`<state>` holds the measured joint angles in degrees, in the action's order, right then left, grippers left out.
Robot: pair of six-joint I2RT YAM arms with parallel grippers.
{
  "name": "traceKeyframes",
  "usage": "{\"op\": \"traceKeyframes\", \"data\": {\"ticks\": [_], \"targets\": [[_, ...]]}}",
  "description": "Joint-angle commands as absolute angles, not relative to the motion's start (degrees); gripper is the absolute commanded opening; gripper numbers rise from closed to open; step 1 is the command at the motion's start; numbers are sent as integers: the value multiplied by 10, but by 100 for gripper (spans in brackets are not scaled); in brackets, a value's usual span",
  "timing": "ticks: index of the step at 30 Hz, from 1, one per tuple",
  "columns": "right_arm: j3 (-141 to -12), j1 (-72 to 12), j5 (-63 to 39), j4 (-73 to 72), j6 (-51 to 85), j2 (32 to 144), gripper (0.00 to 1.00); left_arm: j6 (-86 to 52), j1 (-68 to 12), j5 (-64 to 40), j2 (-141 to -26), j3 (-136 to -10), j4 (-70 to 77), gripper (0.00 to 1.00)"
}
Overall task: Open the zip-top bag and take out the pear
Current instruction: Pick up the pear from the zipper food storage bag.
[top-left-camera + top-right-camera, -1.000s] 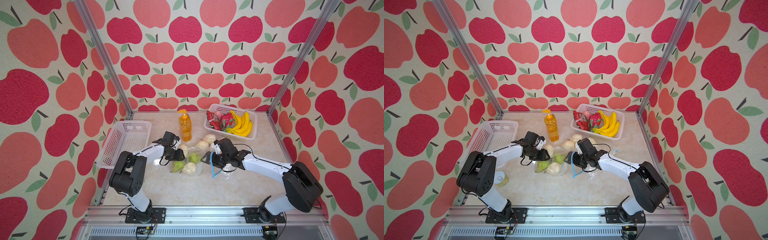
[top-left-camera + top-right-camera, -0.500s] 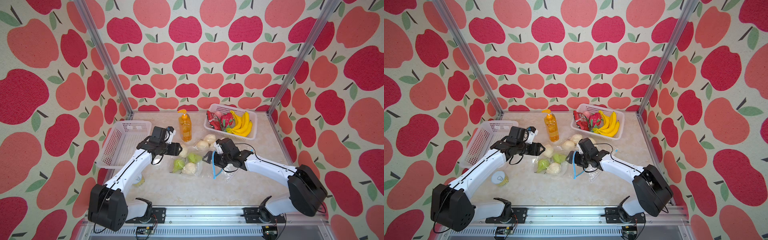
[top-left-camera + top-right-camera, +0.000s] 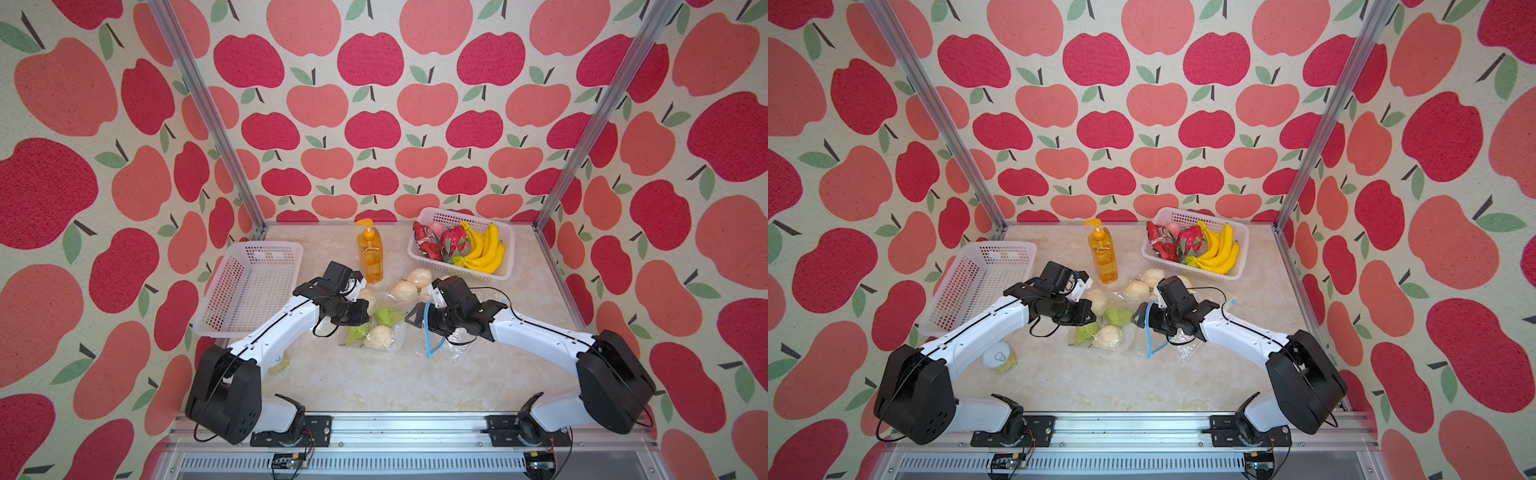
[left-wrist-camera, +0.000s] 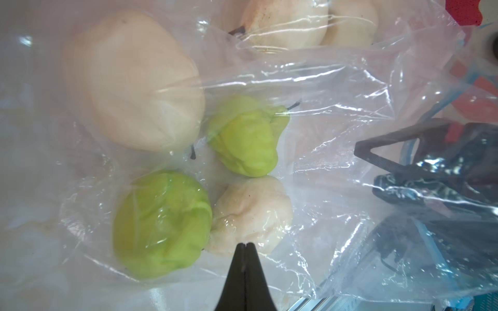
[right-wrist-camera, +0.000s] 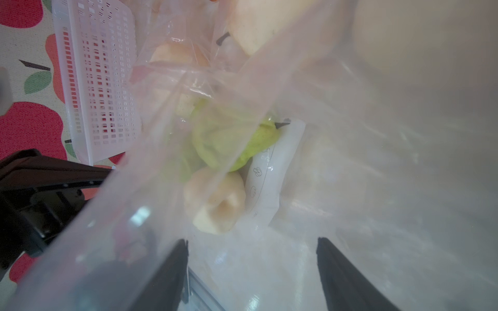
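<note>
A clear zip-top bag [image 3: 399, 340] with a blue zip [image 3: 428, 332] lies mid-table and holds two green pears [image 3: 388, 316] [image 3: 356, 333] and a pale pear [image 3: 379, 337]. My left gripper [image 3: 362, 316] [image 4: 244, 246] is shut, with its tips over the bag film at the pale pear [image 4: 250, 212]. Whether film is pinched between them does not show. My right gripper [image 3: 415, 320] [image 5: 252, 242] stands wide open inside the bag's mouth, with the zip looped around it. It faces the green pear [image 5: 231, 142] and the pale pear [image 5: 215, 204], and nothing is between its fingers.
More pale pears [image 3: 419, 277] [image 3: 404, 289] in clear film lie just behind the bag. An orange pump bottle [image 3: 370, 257] stands behind them. An empty white basket [image 3: 249, 286] is at the left. A basket [image 3: 505, 272] of bananas and red fruit is at the back right. A small can [image 3: 1000, 357] sits by the left arm.
My left gripper drew back to the left, then returned over the bag and closed from open to shut. The right gripper has stayed open at the bag's mouth.
</note>
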<state>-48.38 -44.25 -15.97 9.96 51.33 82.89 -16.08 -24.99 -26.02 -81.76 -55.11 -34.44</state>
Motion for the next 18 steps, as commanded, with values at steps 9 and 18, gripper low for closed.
{"op": "traceKeyframes", "data": {"ticks": [9,18], "targets": [[-466,-450,-173,83,527,837,80,-177,-300,-277,-976,-551,-295,0],[-462,-456,-198,98,512,839,80,-197,-310,-300,-1003,-557,-259,0]]}}
